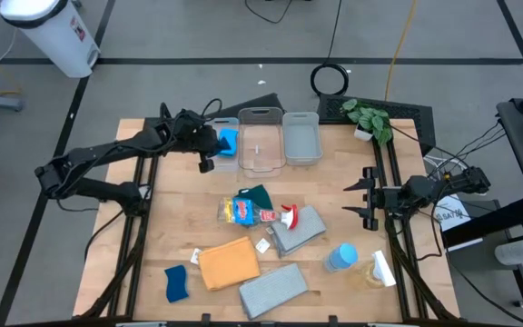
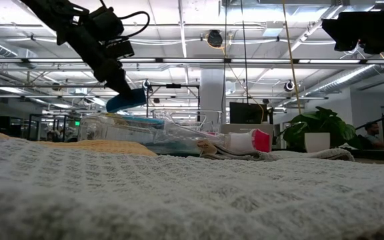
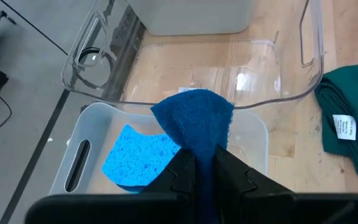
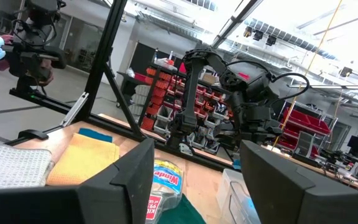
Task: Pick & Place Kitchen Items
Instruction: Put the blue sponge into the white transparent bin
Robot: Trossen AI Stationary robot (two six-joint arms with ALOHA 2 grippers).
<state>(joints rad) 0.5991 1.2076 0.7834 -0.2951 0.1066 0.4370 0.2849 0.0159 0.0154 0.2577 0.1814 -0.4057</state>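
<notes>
I see my left gripper clamped on a small dark-blue sponge, held above the small clear plastic bin at the desk's far left; the right gripper waits, fingers apart.

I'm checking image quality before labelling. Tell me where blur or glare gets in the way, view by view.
Low view: a grey cloth right at the lens fills the lower half, soft and out of focus; ceiling lights glare above. Left wrist view: sharp on the blue sponge pinched in the left gripper, with reflections on the clear bin. Right wrist view: near fingers blurred. High view: evenly lit.
</notes>
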